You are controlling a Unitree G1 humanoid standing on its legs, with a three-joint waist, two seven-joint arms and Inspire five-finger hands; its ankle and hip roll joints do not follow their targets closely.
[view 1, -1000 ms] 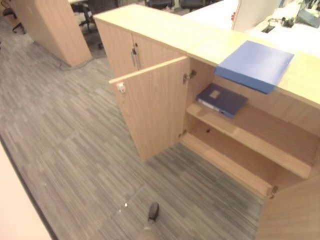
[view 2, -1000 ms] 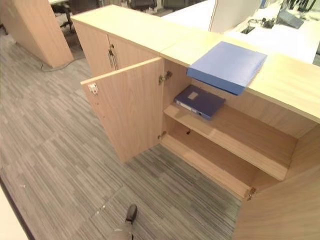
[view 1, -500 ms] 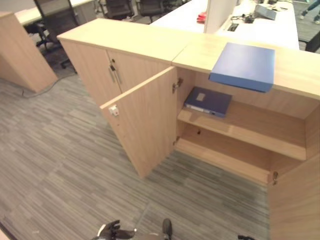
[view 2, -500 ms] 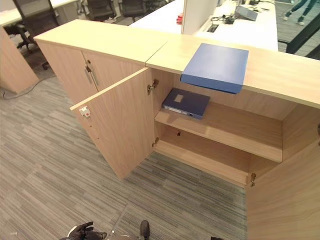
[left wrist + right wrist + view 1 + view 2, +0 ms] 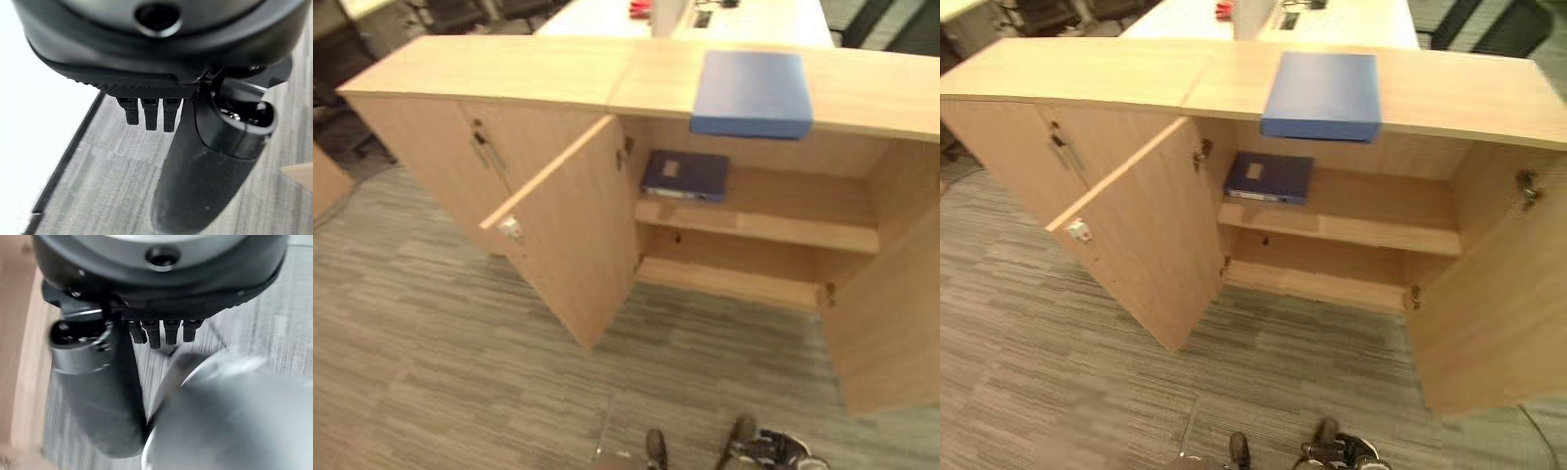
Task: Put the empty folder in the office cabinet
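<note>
A light blue folder [image 5: 751,80] lies flat on top of the wooden cabinet [image 5: 509,69], its front edge over the open compartment. Below it, a dark blue folder [image 5: 685,174] lies on the left end of the upper shelf [image 5: 793,233]. Both cabinet doors stand open, the left door [image 5: 573,230] and the right door [image 5: 886,294]. My left hand [image 5: 146,49] hangs over the carpet with straight fingers [image 5: 149,115] and holds nothing. My right hand [image 5: 156,279] also hangs empty with straight fingers [image 5: 168,333]; it shows low in the left eye view [image 5: 769,452], well short of the cabinet.
A closed double-door unit [image 5: 440,147] adjoins the open compartment on the left. The lower shelf [image 5: 734,284] is bare. Striped grey carpet [image 5: 431,372] lies between me and the cabinet. A white desk [image 5: 1332,15] stands behind the cabinet.
The camera has swung round, so the cabinet now faces me squarely and its right door is in the picture. Both folders lie where they were. My right hand now shows at the bottom edge.
</note>
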